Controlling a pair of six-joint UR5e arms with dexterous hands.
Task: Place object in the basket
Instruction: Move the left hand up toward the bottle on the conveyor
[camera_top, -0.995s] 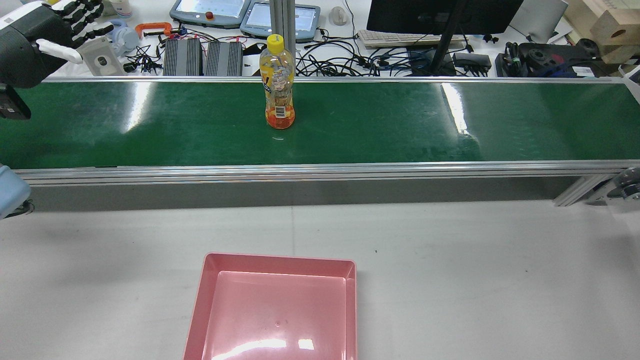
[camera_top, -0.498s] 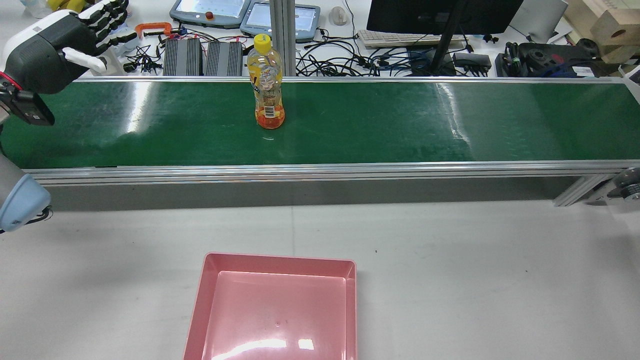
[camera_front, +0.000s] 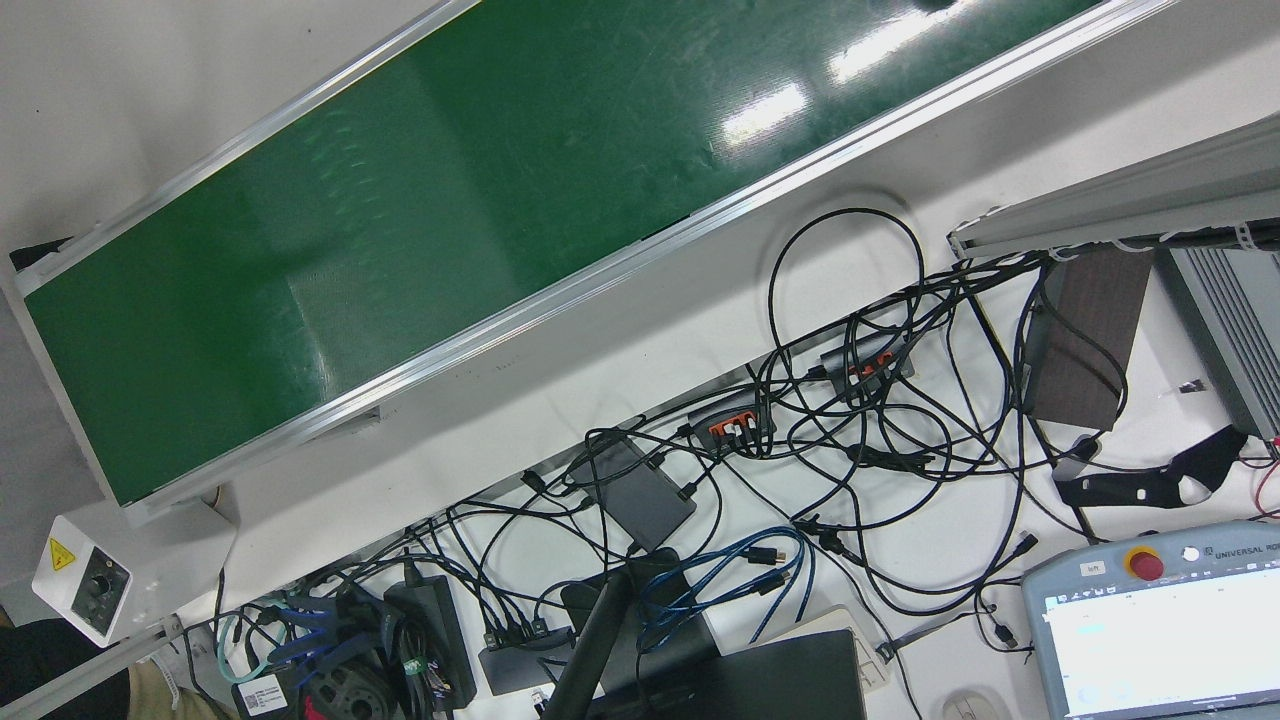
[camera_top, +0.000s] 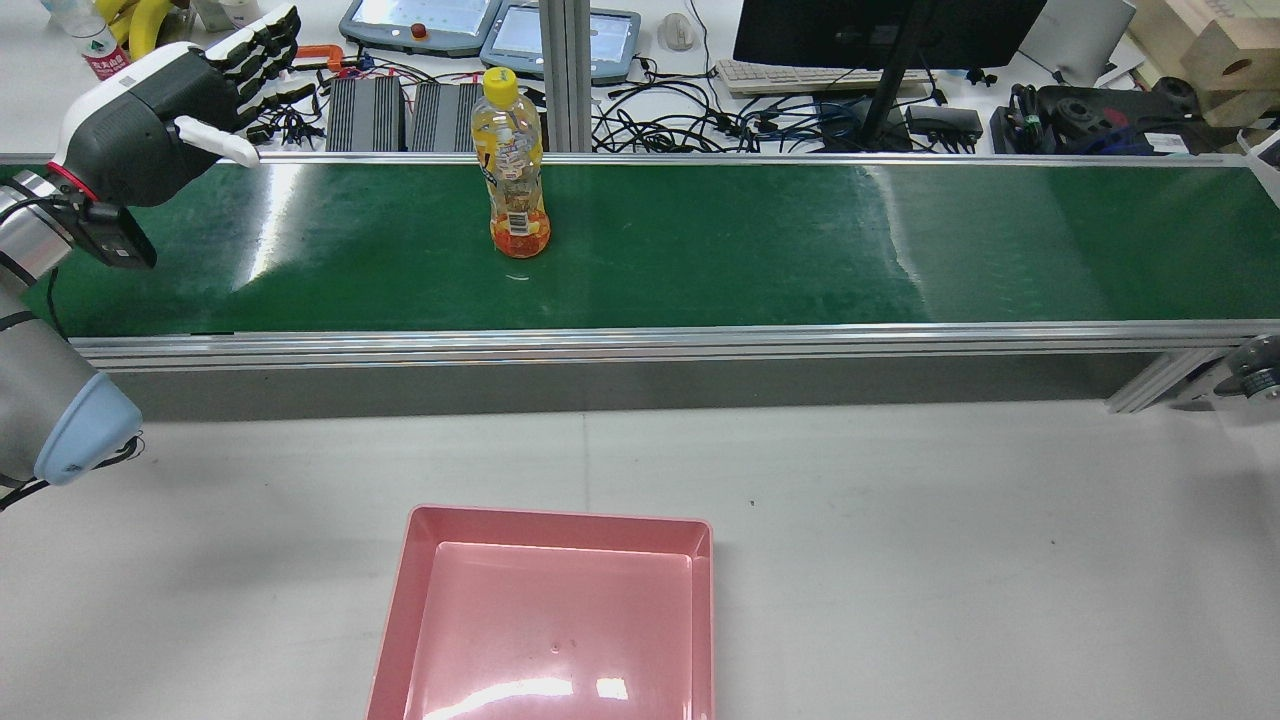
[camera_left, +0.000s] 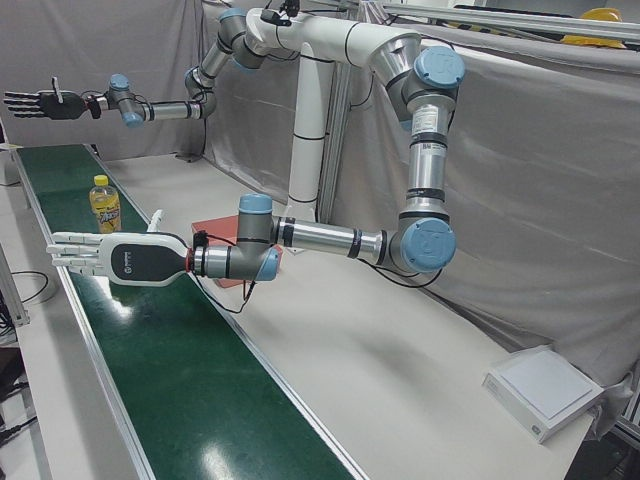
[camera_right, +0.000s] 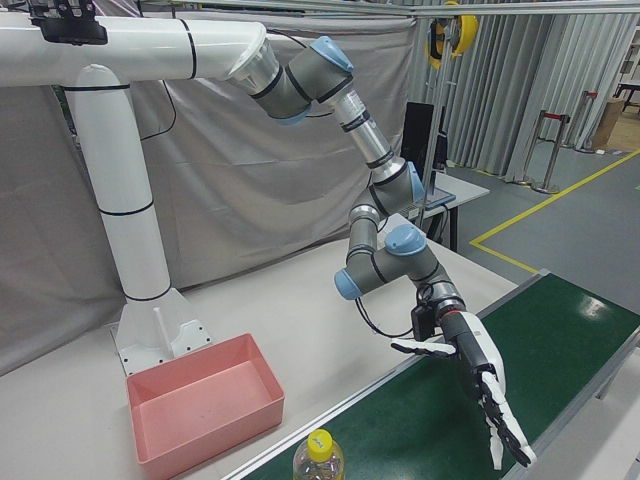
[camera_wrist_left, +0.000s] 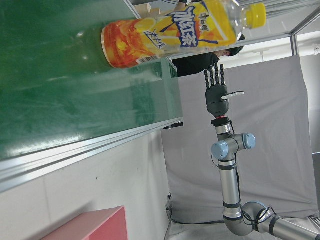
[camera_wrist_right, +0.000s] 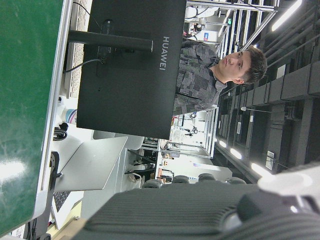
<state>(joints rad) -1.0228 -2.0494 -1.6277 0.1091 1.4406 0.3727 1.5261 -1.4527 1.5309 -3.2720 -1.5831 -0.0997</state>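
Two hands at this station, both empty. Farthest left in the rear view, the left hand (camera_top: 165, 120), hovering over the left end of the green belt (camera_top: 800, 250). Fingers (camera_top: 262, 45) stretched straight and spread wide, thumb out to the side, holding nothing. Probably posed that way to leave a broad gap, ready for a side-on grasp of something tall and round.

Well to the right of those fingers, clear of them and untouched: the bottle (camera_top: 510, 170). Yellow-capped, with a yellow and orange label, standing upright on the belt toward its far edge. Upright and alone on bare belt, so open to a wrap around the middle from the side. Likely tall enough to topple if nudged by a fingertip before the grasp closes.

Lower than the fingers and nearer the rear camera, down on the grey bench (camera_top: 900, 500): the pink basket (camera_top: 560, 517). Empty, set just short of the belt, apparently to keep the carry brief.

Rightmost, out of the rear view altogether but caught in the left hand view beyond the bottle: the right hand (camera_wrist_left: 216, 90). Held high toward the belt's other end, fingers straight and parted, gripping nothing, far from the bottle. Seemingly parked out of the way.

Judged stage: approach only, grasp not yet made, nothing in the basket.
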